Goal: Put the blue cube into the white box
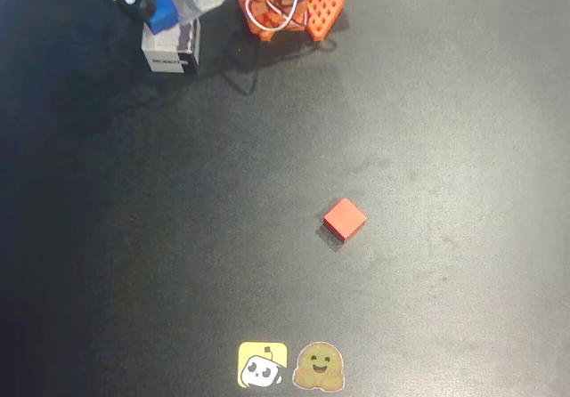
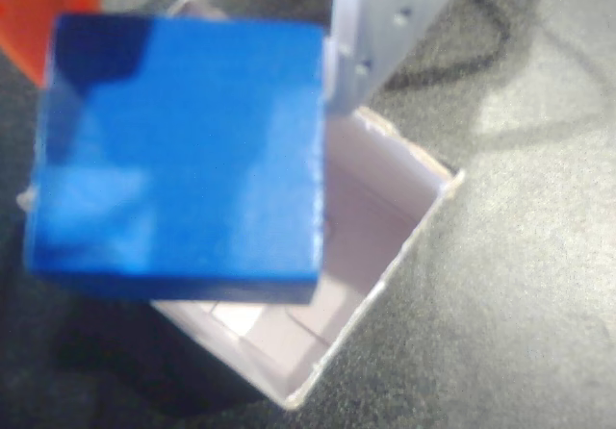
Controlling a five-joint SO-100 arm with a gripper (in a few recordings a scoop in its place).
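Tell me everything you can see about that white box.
The white box is small, square and open-topped, with thin walls that look like card and a pale, empty-looking inside. A dark printed label shows on one side in the overhead view. It stands on the black table near the top left, with the blue cube held over its opening.

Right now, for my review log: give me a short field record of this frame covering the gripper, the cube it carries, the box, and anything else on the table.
gripper: opening around the blue cube, at the table's top-left in the overhead view
blue cube: held above the box opening, not yet released
white box: open-topped, upright, inside looks empty
red cube: alone near the table's middle, untouched
stickers: two at the bottom edge
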